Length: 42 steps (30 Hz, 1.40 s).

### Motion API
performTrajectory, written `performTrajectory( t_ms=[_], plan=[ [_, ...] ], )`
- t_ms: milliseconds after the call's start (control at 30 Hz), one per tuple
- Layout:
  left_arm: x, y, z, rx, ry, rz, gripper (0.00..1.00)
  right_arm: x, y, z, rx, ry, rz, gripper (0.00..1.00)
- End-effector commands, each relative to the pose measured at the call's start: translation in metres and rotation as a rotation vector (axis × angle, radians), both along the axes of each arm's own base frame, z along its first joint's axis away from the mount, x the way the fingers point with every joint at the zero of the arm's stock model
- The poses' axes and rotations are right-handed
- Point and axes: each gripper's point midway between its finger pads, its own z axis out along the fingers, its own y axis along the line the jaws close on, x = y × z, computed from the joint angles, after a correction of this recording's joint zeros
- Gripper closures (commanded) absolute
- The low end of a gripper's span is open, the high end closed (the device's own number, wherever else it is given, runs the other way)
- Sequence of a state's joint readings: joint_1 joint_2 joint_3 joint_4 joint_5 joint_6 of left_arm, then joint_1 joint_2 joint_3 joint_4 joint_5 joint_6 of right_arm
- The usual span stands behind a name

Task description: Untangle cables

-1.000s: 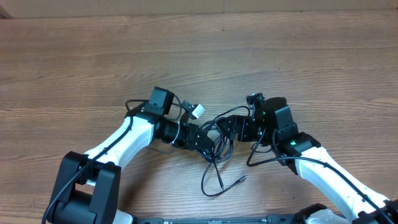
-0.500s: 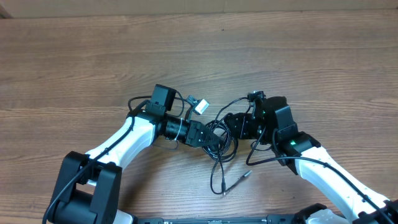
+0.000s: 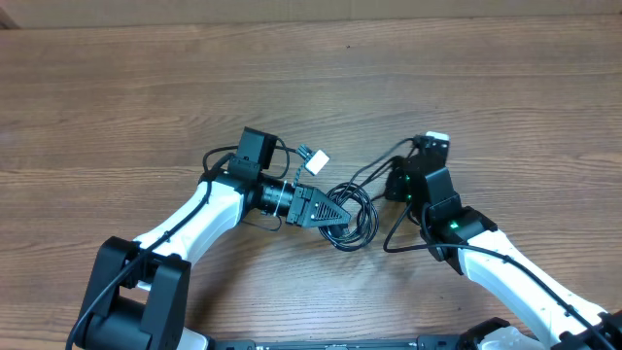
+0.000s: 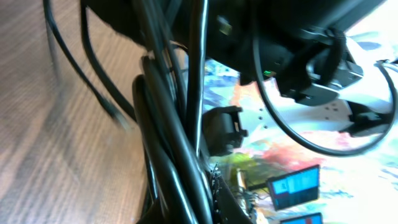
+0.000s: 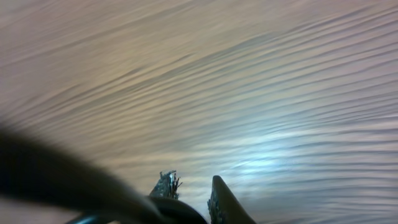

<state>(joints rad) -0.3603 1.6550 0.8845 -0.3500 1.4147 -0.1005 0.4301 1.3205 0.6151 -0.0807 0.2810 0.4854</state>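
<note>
The black cables [image 3: 358, 209] are bunched into one small coil at mid-table. My left gripper [image 3: 335, 212] points right and is shut on the coil's left side. In the left wrist view the strands [image 4: 165, 143] run thick and close down into the left gripper [image 4: 186, 208]. Several strands arc from the coil up to my right gripper [image 3: 394, 185], just right of the coil. In the right wrist view the right gripper [image 5: 189, 183] has its fingertips [image 5: 217, 190] close together with a black cable [image 5: 180, 211] between them. A plug tip shows in the left wrist view.
A thicker black cord [image 3: 400, 238] loops beside the right arm, and a white tag [image 3: 313, 157] hangs from the left arm's wiring. The right arm [image 4: 298, 56] fills the top of the left wrist view. Bare wooden table [image 3: 146, 87] lies all around.
The right gripper has nearly shut, turned and drawn back to the right. The loose ends that trailed toward the front edge have been pulled up into the coil.
</note>
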Motion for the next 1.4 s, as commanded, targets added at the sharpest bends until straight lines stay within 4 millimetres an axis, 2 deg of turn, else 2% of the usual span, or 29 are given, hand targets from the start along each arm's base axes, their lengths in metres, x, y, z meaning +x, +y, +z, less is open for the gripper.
performTrajectory(
  t_ms=[0,67,167,300,367,400,433,500,533,567,600,800,967,1100,1233,1367],
  plan=[
    [-0.007,0.003,0.028,-0.121,-0.013,-0.049,0.96,0.007,-0.069,0.017,-0.213,-0.085,-0.302,0.84],
    [-0.002,0.006,0.024,-0.101,-0.021,-0.024,0.96,0.005,-0.074,0.016,-0.235,-0.078,-0.317,0.84],
    [0.016,0.013,0.006,0.003,-0.035,0.061,0.96,0.002,-0.078,0.014,-0.259,-0.065,-0.329,0.83],
    [0.037,0.022,-0.029,0.233,0.016,0.203,0.96,-0.001,-0.075,0.009,-0.254,-0.038,-0.306,0.80],
    [0.047,0.030,-0.050,0.366,0.049,0.285,0.96,-0.003,-0.073,0.005,-0.248,-0.021,-0.295,0.74],
    [0.050,0.035,-0.058,0.418,0.059,0.316,0.96,-0.003,-0.070,0.003,-0.235,-0.011,-0.277,0.68],
    [0.054,0.046,-0.074,0.531,0.085,0.381,0.96,-0.004,-0.057,-0.003,-0.184,0.016,-0.219,0.52],
    [0.057,0.057,-0.088,0.627,0.106,0.434,0.96,-0.006,-0.036,-0.010,-0.102,0.053,-0.129,0.27],
    [0.058,0.063,-0.093,0.667,0.114,0.455,0.96,-0.007,-0.027,-0.012,-0.066,0.069,-0.088,0.22],
    [0.058,0.068,-0.098,0.706,0.121,0.472,0.96,-0.010,-0.013,-0.015,-0.012,0.094,-0.028,0.04],
    [0.057,0.070,-0.100,0.723,0.126,0.479,0.96,-0.013,-0.002,-0.017,0.030,0.114,0.018,0.00],
    [0.052,0.088,-0.115,0.848,0.136,0.509,0.94,-0.041,0.053,-0.020,0.268,0.242,0.254,0.00],
    [0.043,0.103,-0.125,0.953,0.164,0.521,0.94,-0.065,0.071,-0.024,0.488,0.411,0.194,0.00],
    [0.036,0.102,-0.125,0.959,0.172,0.496,0.96,-0.075,0.087,-0.017,0.624,0.488,0.193,0.00],
    [0.030,0.093,-0.125,0.952,0.150,0.452,0.96,-0.088,0.094,-0.016,0.772,0.623,0.065,0.00],
    [0.024,0.080,-0.124,0.941,0.072,0.385,0.96,-0.090,0.106,-0.014,0.836,0.658,-0.018,0.00]
  ],
)
